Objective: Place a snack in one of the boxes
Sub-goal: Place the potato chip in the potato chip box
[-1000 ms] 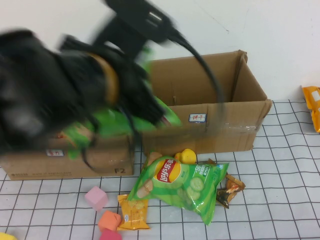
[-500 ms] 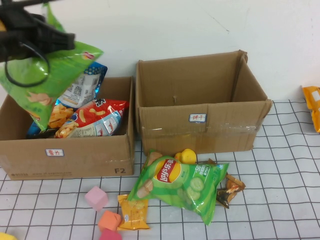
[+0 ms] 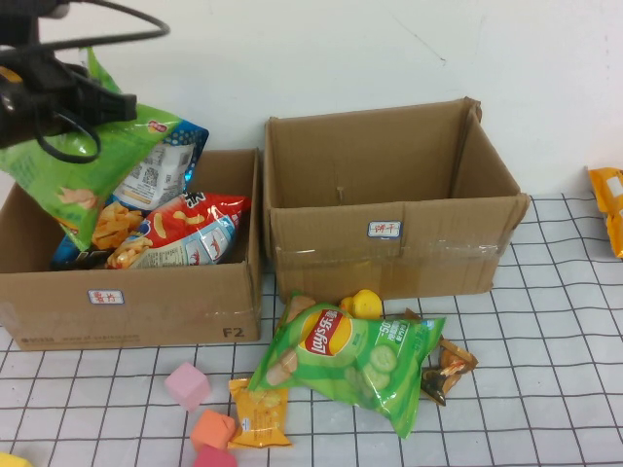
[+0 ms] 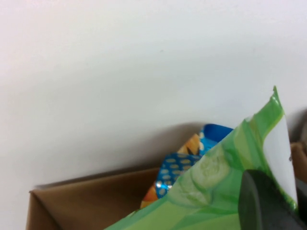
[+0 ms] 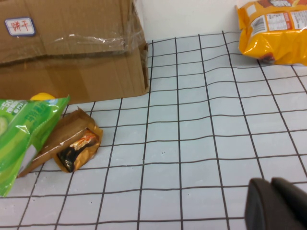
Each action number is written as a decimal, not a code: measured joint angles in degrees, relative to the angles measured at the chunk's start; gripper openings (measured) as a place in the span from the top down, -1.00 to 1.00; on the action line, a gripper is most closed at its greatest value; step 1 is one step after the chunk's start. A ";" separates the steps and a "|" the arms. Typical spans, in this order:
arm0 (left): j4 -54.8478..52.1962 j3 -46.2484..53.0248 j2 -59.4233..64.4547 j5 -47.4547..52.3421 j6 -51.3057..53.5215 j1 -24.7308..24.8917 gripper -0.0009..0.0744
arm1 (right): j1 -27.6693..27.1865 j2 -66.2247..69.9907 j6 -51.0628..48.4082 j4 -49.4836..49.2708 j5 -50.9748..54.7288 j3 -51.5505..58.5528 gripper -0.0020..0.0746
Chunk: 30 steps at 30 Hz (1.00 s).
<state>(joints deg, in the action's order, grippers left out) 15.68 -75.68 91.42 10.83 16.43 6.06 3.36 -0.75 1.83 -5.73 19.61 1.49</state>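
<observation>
Holding a green bag (image 3: 83, 165) over the left box (image 3: 146, 302): left end effector (image 3: 73, 92) sits at the top-left of the high view, above the box's far-left corner, fingers closed on the bag's top edge. Bag hangs tilted, lower end dipping into the box and overlapping the snacks already inside. In the left wrist view one dark finger (image 4: 261, 201) presses against the green bag (image 4: 225, 191), with a blue-orange pack (image 4: 180, 175) behind it and the box wall (image 4: 81, 201) below.

Left box contents: a blue pack (image 3: 165, 165) leaning upright against the green bag, a red pack (image 3: 190, 229) lying toward the right wall, other packs partly hidden underneath.

Right box (image 3: 389, 219) stands just beside the left one, walls touching or nearly so; can't see its floor.

On the tabletop (image 3: 545, 389), in front of the boxes: a Lay's bag (image 3: 350, 360) lying flat, a yellow item (image 3: 365, 304) behind it near the right box, a brown wrapper (image 3: 443, 370) at its right edge, a small orange pack (image 3: 258, 413) at its left corner, pink and orange blocks (image 3: 200, 409) further left. An orange bag (image 3: 608, 209) lies at the far right edge.

Right end effector (image 5: 278, 203) shows only in its wrist view, low over bare grid, holding nothing; it is fully shut. Same view shows the brown wrapper (image 5: 67, 143) and orange bag (image 5: 273, 28) well apart.
</observation>
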 joint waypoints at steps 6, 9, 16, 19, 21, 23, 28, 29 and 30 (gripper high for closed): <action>0.19 0.00 4.60 -4.88 0.00 0.00 0.97 | 0.00 0.00 0.00 0.00 0.00 0.00 0.95; 0.24 0.00 6.85 -5.57 -0.11 0.00 0.94 | 0.00 0.00 0.00 0.00 0.00 0.00 0.95; 0.24 0.00 10.51 -5.71 -0.11 0.00 0.05 | 0.00 0.00 0.00 0.00 0.00 0.00 0.95; 0.24 0.00 10.99 -5.36 -0.11 0.00 -0.37 | 0.00 0.00 0.00 0.00 0.00 0.00 0.95; 0.24 0.00 10.87 -4.00 -0.11 -0.23 -0.49 | 0.00 0.00 0.00 0.00 0.00 0.00 0.95; 0.24 0.00 10.12 -1.92 -0.11 -0.58 -0.52 | 0.00 0.00 0.00 -0.16 0.00 0.00 0.95; 0.04 0.00 3.98 2.17 0.12 -0.71 -0.19 | 0.00 0.00 0.00 -5.52 0.13 0.00 0.95; 0.04 0.00 1.95 2.78 0.33 -0.81 -0.04 | 0.00 0.00 0.00 -7.43 0.20 0.00 0.95; 0.04 0.00 -0.21 3.34 0.34 -0.85 0.10 | 0.00 0.00 0.00 -10.44 0.37 0.00 0.95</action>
<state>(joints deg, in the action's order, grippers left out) 15.72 -75.68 91.21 14.16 16.77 5.21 3.36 -0.75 1.83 -16.17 19.98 1.49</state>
